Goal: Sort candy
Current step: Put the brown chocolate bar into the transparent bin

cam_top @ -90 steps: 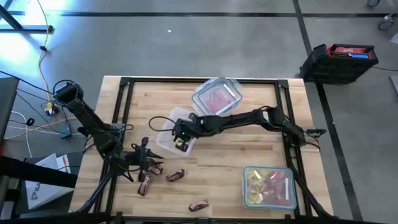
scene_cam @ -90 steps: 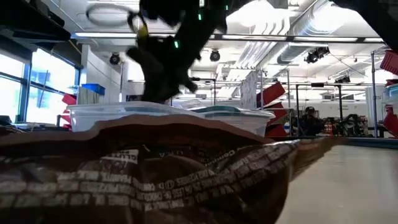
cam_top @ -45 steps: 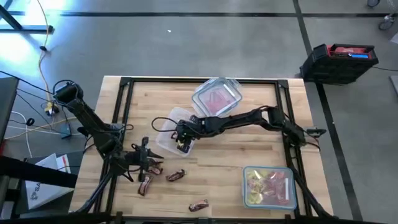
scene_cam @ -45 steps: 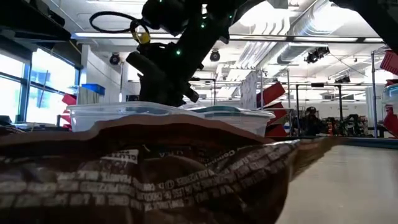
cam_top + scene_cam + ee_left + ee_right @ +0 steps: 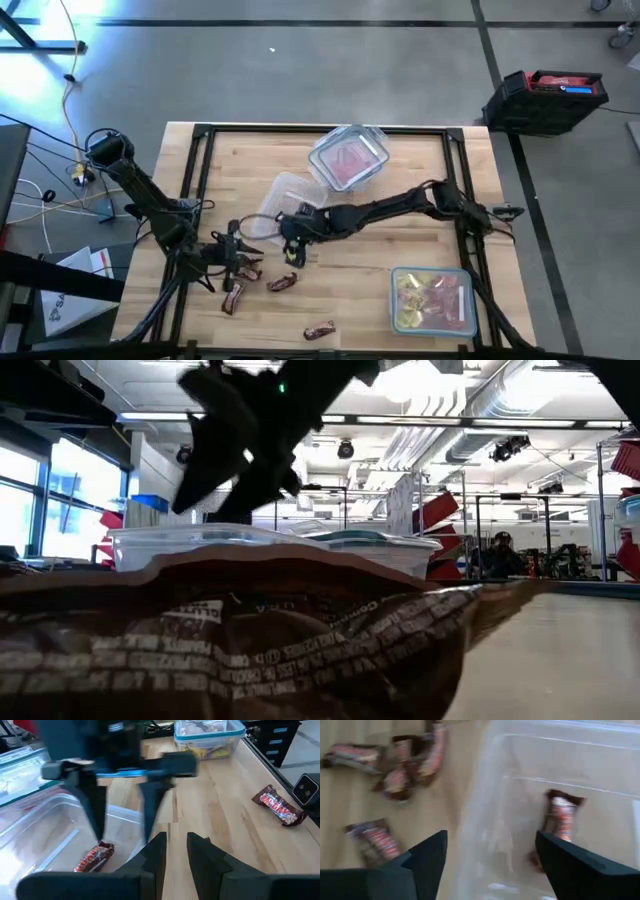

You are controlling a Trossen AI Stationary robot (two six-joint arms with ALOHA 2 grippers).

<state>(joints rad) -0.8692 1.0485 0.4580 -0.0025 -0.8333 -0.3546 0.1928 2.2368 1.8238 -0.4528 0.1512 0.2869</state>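
Right gripper (image 5: 291, 243) wide open, holds nothing; one brown bar (image 5: 559, 822) in clear tub (image 5: 600, 775) just beyond jaws. Left gripper (image 5: 175, 851) nearly closed, empty, near loose brown bars (image 5: 240, 275).

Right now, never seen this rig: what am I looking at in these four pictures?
Two robot arms at a wooden table. One picture looks down from above, one sits at table level behind a brown wrapper, and two ride on the wrists. The right gripper, open and empty, hangs at the clear container; one brown bar lies inside. The left gripper, nearly closed, holds nothing beside loose bars. Other tubs hold red candy and yellow candy.
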